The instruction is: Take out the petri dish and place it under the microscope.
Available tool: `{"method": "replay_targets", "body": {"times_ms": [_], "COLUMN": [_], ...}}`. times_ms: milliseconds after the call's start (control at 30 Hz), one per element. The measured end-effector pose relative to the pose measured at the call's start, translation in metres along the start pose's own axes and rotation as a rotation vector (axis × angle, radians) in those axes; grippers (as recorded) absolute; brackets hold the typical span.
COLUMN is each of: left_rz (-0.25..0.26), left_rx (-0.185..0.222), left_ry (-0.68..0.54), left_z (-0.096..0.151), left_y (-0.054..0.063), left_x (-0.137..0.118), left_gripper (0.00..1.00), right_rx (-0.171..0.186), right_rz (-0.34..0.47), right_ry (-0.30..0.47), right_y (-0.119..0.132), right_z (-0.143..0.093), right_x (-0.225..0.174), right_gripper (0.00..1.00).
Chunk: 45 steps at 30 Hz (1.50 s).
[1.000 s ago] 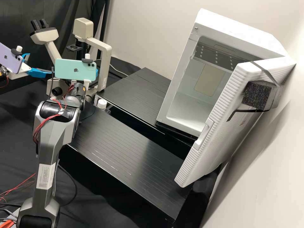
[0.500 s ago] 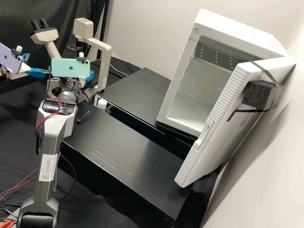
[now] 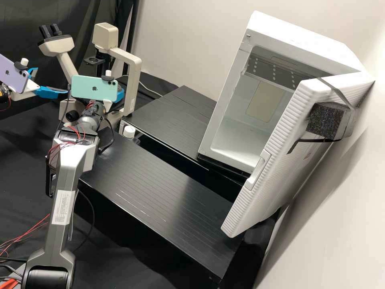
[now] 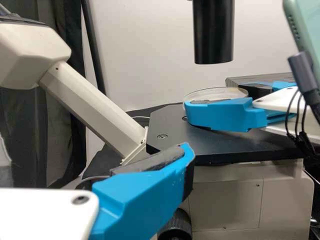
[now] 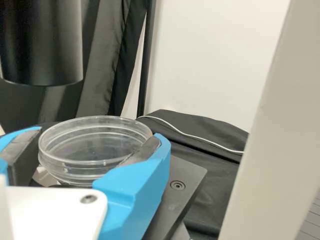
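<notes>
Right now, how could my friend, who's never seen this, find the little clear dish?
Look for the big cream microscope, then the flat black plate on its body. Over that plate, between the blue fingers of the right gripper, is the petri dish. It is round, shallow and see-through, unlike the solid black tube hanging higher up.

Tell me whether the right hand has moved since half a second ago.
Yes. In the high view, the right hand has shifted rightward, closer to the microscope's pale pillar.
</notes>
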<state>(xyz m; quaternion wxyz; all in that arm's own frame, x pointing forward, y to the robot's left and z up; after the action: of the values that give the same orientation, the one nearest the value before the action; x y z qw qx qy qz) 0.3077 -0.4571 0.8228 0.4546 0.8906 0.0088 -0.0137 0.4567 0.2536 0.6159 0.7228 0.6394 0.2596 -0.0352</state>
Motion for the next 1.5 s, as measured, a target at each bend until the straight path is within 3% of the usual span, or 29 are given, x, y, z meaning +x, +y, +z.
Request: {"method": "replay_targets", "body": {"times_ms": [100, 133, 367, 967, 1233, 1367, 1500], "left_rz": [0.0, 0.0, 0.0, 0.0, 0.0, 0.0, 0.0], "left_rx": [0.0, 0.0, 0.0, 0.0, 0.0, 0.0, 0.0], "left_ry": [0.0, 0.0, 0.0, 0.0, 0.0, 0.0, 0.0], "left_z": [0.0, 0.0, 0.0, 0.0, 0.0, 0.0, 0.0], "left_y": [0.0, 0.0, 0.0, 0.0, 0.0, 0.0, 0.0], "left_x": [0.0, 0.0, 0.0, 0.0, 0.0, 0.0, 0.0], "left_gripper": [1.0, 1.0, 1.0, 1.0, 1.0, 1.0, 1.0], "right_rx": [0.008, 0.012, -0.009, 0.0, 0.014, -0.025, -0.035], "right_rz": [-0.004, -0.005, -0.016, -0.019, 0.055, 0.092, 0.218], "right_ry": [0.0, 0.001, 0.015, 0.009, 0.066, 0.13, 0.193], "right_y": [-0.001, -0.001, -0.003, -0.003, 0.018, 0.022, 0.03], "right_z": [0.0, 0.0, 0.0, 0.002, 0.002, -0.002, -0.004], "right_x": [0.001, 0.001, 0.001, -0.01, -0.058, -0.087, -0.119], "right_gripper": [0.0, 1.0, 1.0, 1.0, 1.0, 1.0, 1.0]}}
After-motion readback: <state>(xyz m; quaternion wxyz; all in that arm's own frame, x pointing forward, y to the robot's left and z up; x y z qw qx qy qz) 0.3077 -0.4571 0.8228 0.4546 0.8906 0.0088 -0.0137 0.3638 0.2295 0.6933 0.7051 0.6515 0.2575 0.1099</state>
